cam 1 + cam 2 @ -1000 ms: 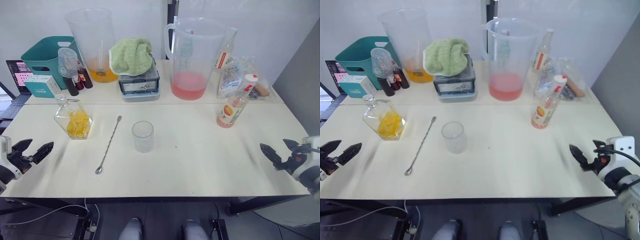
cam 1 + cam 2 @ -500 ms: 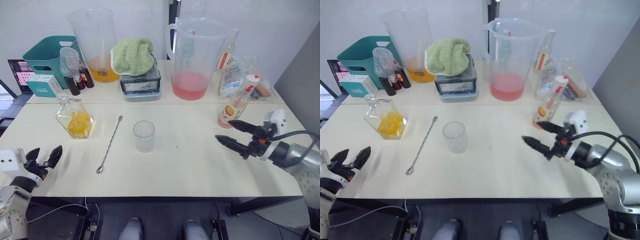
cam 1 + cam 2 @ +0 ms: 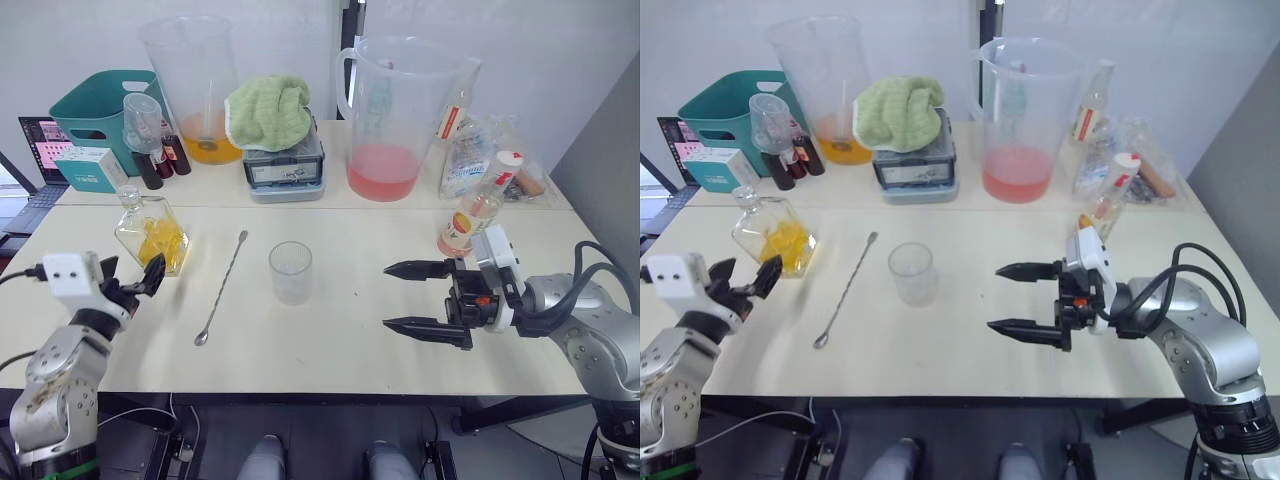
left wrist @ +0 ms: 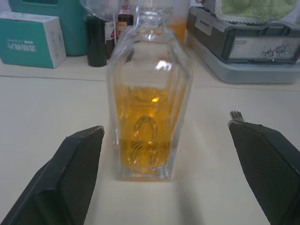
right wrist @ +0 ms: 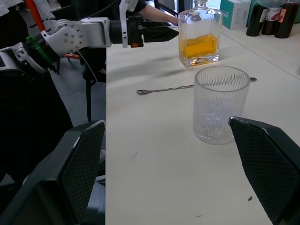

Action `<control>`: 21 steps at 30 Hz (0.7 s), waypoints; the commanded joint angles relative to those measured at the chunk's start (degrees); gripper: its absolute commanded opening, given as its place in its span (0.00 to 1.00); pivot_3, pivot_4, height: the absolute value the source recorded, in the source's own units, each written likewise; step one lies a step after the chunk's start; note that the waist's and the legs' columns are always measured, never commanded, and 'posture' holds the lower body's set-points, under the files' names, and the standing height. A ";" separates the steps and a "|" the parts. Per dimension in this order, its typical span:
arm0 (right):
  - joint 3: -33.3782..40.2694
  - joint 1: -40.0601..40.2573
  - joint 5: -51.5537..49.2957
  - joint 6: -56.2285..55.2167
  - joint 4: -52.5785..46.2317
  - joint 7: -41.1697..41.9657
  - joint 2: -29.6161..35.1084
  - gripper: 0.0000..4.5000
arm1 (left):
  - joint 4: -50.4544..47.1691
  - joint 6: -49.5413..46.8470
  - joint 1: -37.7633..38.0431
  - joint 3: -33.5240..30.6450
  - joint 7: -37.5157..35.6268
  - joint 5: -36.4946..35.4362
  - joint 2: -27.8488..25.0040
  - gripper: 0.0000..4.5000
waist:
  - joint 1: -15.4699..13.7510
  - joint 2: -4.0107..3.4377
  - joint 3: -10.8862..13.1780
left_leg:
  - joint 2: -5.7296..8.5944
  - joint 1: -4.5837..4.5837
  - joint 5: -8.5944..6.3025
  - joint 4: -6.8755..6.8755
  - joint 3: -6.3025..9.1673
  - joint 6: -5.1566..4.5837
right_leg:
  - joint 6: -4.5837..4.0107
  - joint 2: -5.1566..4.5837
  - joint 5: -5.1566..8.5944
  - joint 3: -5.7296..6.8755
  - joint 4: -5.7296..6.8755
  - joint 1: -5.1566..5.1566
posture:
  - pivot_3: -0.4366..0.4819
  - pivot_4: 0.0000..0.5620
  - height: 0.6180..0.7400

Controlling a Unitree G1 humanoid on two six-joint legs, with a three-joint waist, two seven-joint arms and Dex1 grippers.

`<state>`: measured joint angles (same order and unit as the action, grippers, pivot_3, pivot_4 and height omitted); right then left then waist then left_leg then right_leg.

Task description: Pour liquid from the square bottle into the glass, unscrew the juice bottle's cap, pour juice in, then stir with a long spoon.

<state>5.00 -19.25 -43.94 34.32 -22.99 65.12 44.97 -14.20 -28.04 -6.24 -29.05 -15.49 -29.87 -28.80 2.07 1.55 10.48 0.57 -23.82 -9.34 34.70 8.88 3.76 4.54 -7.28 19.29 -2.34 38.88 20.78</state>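
Note:
The square bottle [image 3: 152, 236], holding yellow-orange liquid, stands at the table's left. My left gripper [image 3: 130, 276] is open just in front of it; in the left wrist view the square bottle [image 4: 149, 93] stands ahead between the two fingers [image 4: 77, 173], apart from them. The empty glass [image 3: 290, 272] is mid-table, with the long spoon [image 3: 221, 288] lying to its left. My right gripper [image 3: 387, 296] is open and empty, pointing at the glass from the right. The juice bottle [image 3: 476, 214] with its white cap [image 3: 508, 160] stands behind the right arm.
Along the back stand a pitcher with orange liquid [image 3: 192, 85], a pitcher with pink liquid [image 3: 395, 115], a green towel [image 3: 265, 108] on a grey box [image 3: 285, 168], a teal basket [image 3: 95, 108], small dark bottles [image 3: 160, 165] and a plastic bag of items [image 3: 490, 150].
Both arms have come in from the table's sides. The left gripper moved up to the square bottle. The right gripper swung left toward the glass, staying open.

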 commanded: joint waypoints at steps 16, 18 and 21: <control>1.81 1.95 -0.36 -1.31 -5.12 -4.39 -0.82 1.00 | -1.77 -10.25 -6.03 0.26 4.57 1.40 -4.53 1.00 | 0.18 0.01 0.01 | -0.02 0.00 -0.01 0.00 0.02 -0.01 | 0.00 0.05 0.00 -0.01 0.00 0.00 | 0.48 0.27 1.00; 1.70 2.06 -0.51 -1.24 -5.51 -4.90 -0.95 1.00 | -0.40 -10.25 -6.88 0.68 4.43 2.13 -5.27 1.00 | 0.18 0.01 0.01 | -0.02 0.00 -0.01 0.00 0.02 -0.01 | 0.00 0.05 0.00 -0.01 0.00 0.01 | 0.48 0.27 1.00; 1.67 2.36 -0.64 -1.11 -6.15 -5.59 -1.05 1.00 | 2.41 -10.59 -9.38 1.40 4.21 2.54 -6.15 1.00 | 0.10 0.01 0.01 | -0.02 0.00 0.00 0.00 0.03 -0.01 | 0.00 0.06 0.00 0.00 0.00 0.01 | 0.48 0.27 1.00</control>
<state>5.23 -16.94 -43.97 34.33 -27.15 59.89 44.02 -11.54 -39.01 -14.15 -27.53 -10.96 -28.03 -33.89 2.17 1.56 10.49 0.55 -23.82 -9.35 34.70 8.91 3.76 4.54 -7.23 19.29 -2.35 38.87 20.79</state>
